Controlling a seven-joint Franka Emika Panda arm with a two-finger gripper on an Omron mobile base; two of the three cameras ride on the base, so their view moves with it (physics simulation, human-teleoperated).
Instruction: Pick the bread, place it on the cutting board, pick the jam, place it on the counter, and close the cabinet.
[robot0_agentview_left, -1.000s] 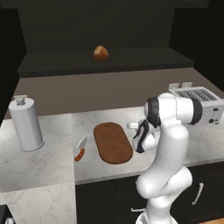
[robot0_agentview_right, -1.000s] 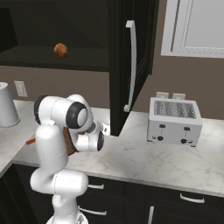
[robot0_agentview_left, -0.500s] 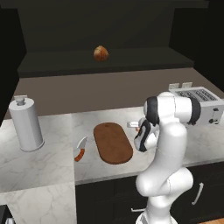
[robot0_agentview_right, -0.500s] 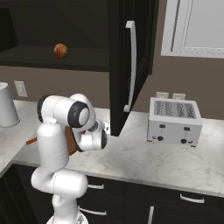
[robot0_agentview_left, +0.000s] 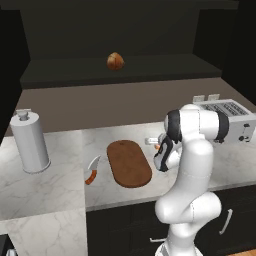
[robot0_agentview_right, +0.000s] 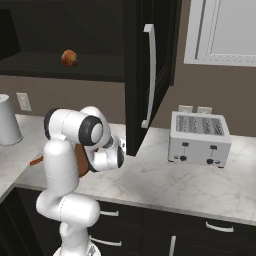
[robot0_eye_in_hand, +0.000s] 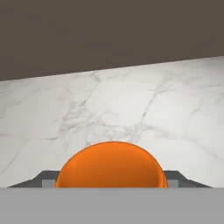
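Bread (robot0_agentview_left: 115, 61): seen on the cabinet shelf (robot0_agentview_left: 120, 75), well above the desk (robot0_agentview_left: 45, 185); not yet on the board (robot0_agentview_left: 129, 162).
Board: lies flat on the desk, nothing on it; a knife (robot0_agentview_left: 92, 172) lies just beside its left edge.
Jam (robot0_eye_in_hand: 111, 165): an orange rounded body is seen close before the hand camera, low in that view, with marble beyond it; a small orange patch (robot0_agentview_left: 157, 147) shows at the tool in the left base view.
Tool (robot0_agentview_left: 156, 145): held low over the desk, right of the board; the jam appears to be held in it, but the fingers are hidden, so the grip cannot be confirmed.
Cabinet (robot0_agentview_right: 150, 75): door stands open.
Step in hand: judged to be the setting of the jam on the desk.
Method advised: the jar should be lowered upright until its base meets bare marble, clear of the board and well apart from the toaster (robot0_agentview_right: 199, 138); release only once it is seated.
Risk: a release from height may tip it.
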